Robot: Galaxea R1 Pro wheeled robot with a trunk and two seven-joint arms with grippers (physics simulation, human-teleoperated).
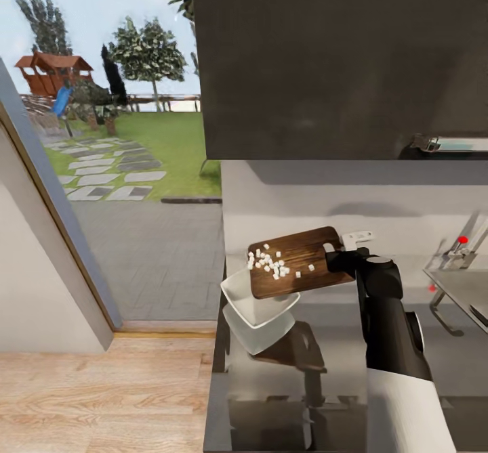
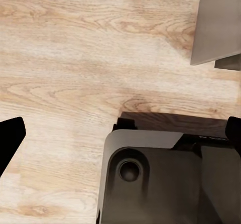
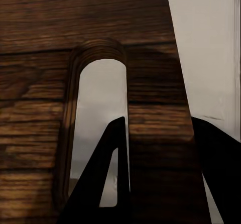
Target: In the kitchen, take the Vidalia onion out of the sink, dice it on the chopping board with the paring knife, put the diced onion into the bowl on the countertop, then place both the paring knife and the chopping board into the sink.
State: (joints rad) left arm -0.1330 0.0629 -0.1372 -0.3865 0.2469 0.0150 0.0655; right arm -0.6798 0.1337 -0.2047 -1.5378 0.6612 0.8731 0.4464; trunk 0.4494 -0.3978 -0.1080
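chopping board (image 1: 298, 261) w/ diced onion (image 1: 271, 261) tilted over bowl (image 1: 256, 305), tap (image 1: 461, 250) nearby

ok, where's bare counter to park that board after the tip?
Bare countertop lies in front of the bowl, toward the near edge, and between the right arm and the sink. It is crowded at the left end, where the right claw holds the chopping board, with diced onion on it, tilted over the bowl.
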